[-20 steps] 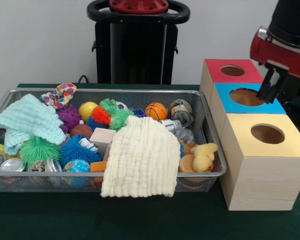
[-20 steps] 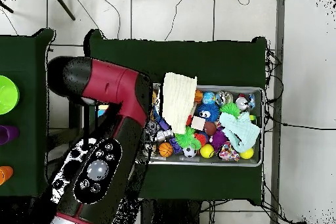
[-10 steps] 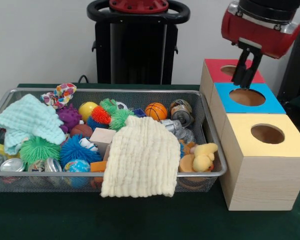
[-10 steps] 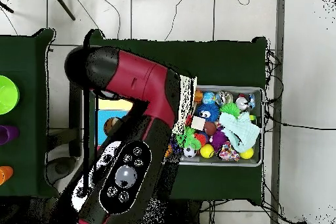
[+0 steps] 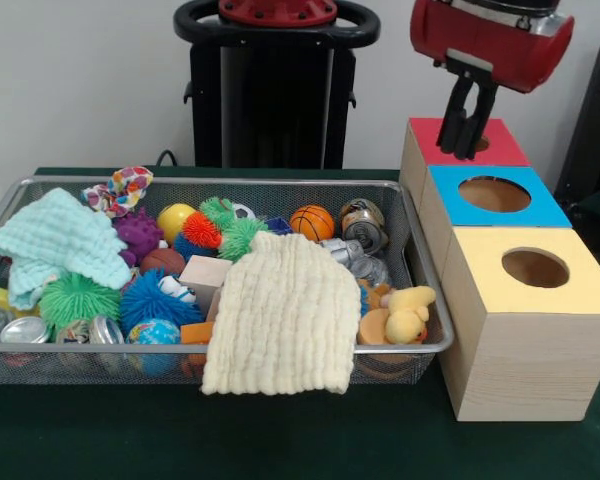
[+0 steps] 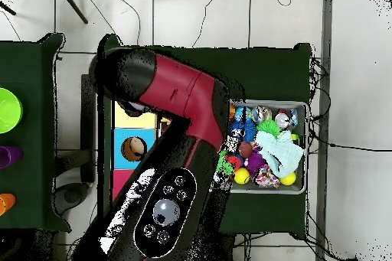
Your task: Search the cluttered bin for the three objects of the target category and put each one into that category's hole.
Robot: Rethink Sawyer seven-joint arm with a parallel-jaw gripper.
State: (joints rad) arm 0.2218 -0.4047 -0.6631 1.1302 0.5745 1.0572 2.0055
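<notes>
1. Red-and-black gripper (image 5: 467, 150) hangs high near the bin-side edge of the yellow- and blue-topped wooden boxes. Its black fingers (image 5: 460, 115) point down, nearly together, with nothing visible between them; judged empty.
2. Landmark: the wire-mesh metal bin (image 5: 420, 350) on the green-covered worktop (image 5: 100, 440). All three boxes stand just beside its one end; the blue-topped wooden box (image 5: 545, 210) sits between the other two. Each top has one round hole.
3. Target category is not stated, so I cannot tell which items are wanted. Candidates all lie in the bin: orange basketball (image 5: 312, 222) near the far rim, silver cans (image 5: 362, 225) beside it, yellow rubber duck (image 5: 410, 312) at the corner nearest the boxes, spiky rubber balls (image 5: 75, 297) toward the other end.
4. A cream knitted cloth (image 5: 280, 325) drapes over the bin's near rim and covers its middle; a mint cloth (image 5: 55, 240) covers the end away from the boxes.
5. Risks, as judgement:
 - A descent onto cloth could catch fabric instead of a target and drag the cloth over the rim.
 - Targets may be hidden beneath either cloth.
 - Tight packing means the fingers may nudge neighbours or pinch two items.
 - Round balls could roll out of a shallow grasp.
6. In the overhead view the arm hides the gripper.
</notes>
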